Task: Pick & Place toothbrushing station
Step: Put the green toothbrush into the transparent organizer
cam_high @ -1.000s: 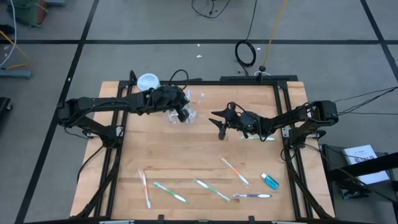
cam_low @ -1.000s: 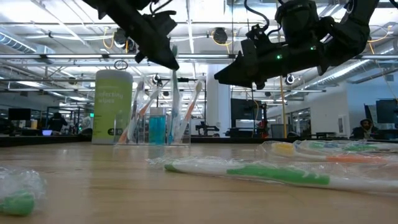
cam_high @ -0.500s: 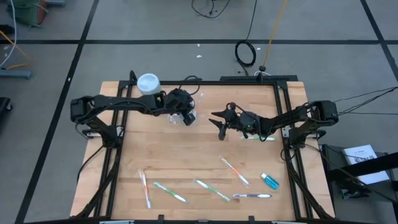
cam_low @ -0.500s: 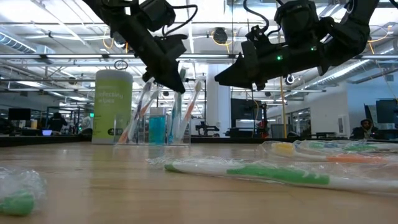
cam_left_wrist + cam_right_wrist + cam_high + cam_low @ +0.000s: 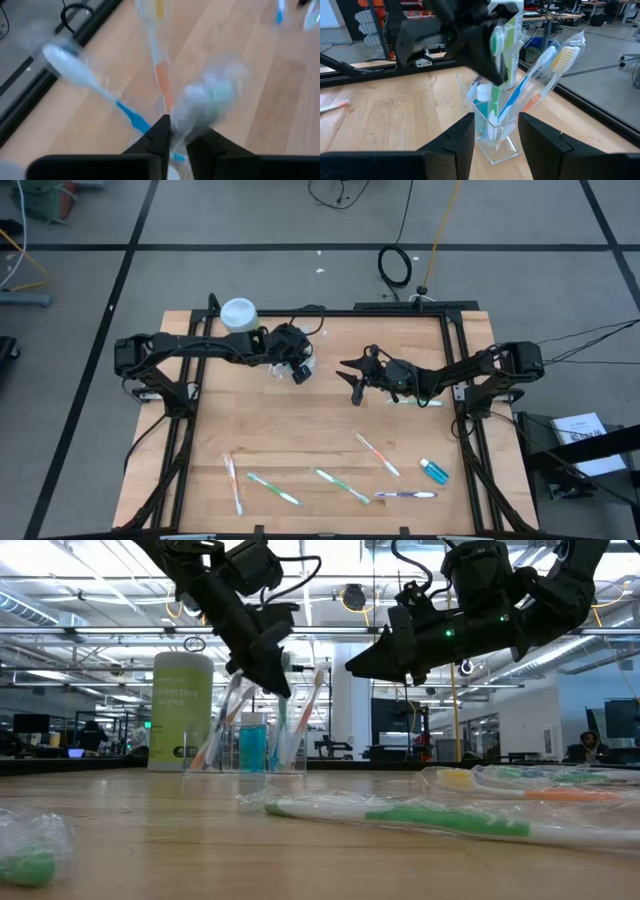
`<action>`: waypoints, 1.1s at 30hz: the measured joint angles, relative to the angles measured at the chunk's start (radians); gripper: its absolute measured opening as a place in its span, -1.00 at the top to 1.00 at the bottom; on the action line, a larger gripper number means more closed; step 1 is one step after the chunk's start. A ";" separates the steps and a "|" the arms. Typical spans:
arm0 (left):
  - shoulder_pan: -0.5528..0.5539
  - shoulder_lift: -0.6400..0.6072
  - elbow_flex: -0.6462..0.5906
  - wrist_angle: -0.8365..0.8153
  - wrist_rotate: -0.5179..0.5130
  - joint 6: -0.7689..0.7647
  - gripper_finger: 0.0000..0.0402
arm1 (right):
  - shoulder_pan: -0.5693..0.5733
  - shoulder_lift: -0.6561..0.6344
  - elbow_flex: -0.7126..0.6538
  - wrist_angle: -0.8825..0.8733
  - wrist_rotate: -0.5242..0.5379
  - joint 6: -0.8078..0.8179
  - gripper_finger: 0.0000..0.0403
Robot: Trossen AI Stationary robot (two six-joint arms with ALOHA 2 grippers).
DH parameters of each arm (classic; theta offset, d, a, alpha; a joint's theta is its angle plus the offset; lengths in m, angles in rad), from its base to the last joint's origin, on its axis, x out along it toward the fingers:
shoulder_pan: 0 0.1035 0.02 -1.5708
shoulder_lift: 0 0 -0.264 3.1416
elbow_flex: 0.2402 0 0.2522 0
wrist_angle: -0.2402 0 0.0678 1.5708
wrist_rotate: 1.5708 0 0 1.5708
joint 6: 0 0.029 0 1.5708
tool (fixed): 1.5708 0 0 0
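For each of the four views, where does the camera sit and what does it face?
High: overhead, straight down; both arms, left tool at the clear plastic cup.
Low: table height, looking across; both arms come from above.
Left wrist: behind its own fingers, which pinch a wrapped toothbrush.
Right wrist: behind its own open fingers, facing the cup.
Shared: low and right wrist views both show the cup.

The light-green bottle bears white lettering, partly readable as "wipes".
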State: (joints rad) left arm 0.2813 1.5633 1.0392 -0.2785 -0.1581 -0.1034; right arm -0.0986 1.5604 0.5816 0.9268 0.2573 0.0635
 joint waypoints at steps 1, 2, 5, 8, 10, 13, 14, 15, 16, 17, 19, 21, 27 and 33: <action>0.000 0.001 -0.001 -0.008 0.000 0.003 0.66 | 0.000 0.000 0.000 0.000 0.000 0.000 0.30; -0.002 0.001 -0.001 -0.009 0.000 0.011 0.61 | 0.000 0.000 0.000 0.000 0.000 0.000 0.30; -0.007 -0.004 -0.001 -0.011 0.000 0.045 0.43 | 0.000 0.000 0.000 0.000 0.000 0.000 0.30; -0.016 -0.030 0.010 -0.024 -0.002 0.084 0.28 | 0.000 0.000 0.000 -0.003 0.000 0.002 0.30; -0.023 -0.058 0.033 -0.031 -0.008 0.083 0.20 | 0.000 0.000 0.000 -0.013 0.000 0.002 0.30; -0.040 -0.103 0.069 -0.072 -0.010 0.090 0.11 | 0.000 0.000 0.000 -0.050 0.000 0.005 0.30; -0.044 -0.117 0.082 -0.104 -0.011 0.101 0.09 | 0.000 0.000 0.000 -0.055 -0.001 0.015 0.30; -0.050 -0.131 0.095 -0.137 -0.015 0.111 0.07 | 0.000 0.000 0.000 -0.057 -0.005 0.033 0.30; -0.055 -0.144 0.109 -0.165 -0.023 0.115 0.05 | 0.000 0.000 0.000 -0.056 -0.021 0.052 0.30; -0.060 -0.158 0.122 -0.192 -0.033 0.118 0.03 | 0.000 0.000 0.000 -0.056 -0.045 0.065 0.30; -0.072 -0.188 0.140 -0.245 -0.054 0.118 0.01 | 0.000 0.000 0.000 -0.057 -0.107 0.073 0.30; -0.091 -0.219 0.149 -0.284 -0.054 0.118 -0.01 | 0.001 0.000 0.000 -0.057 -0.158 0.062 0.30; -0.170 -0.310 0.150 -0.372 -0.052 0.083 -0.01 | 0.000 0.000 0.000 -0.061 -0.181 0.039 0.30; -0.262 -0.352 0.150 -0.483 -0.005 -0.022 -0.01 | 0.000 0.000 0.000 -0.082 -0.180 0.037 0.30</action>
State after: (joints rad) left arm 0.0197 1.2114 1.1892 -0.7616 -0.1629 -0.1253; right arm -0.0982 1.5606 0.5812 0.8450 0.0769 0.1009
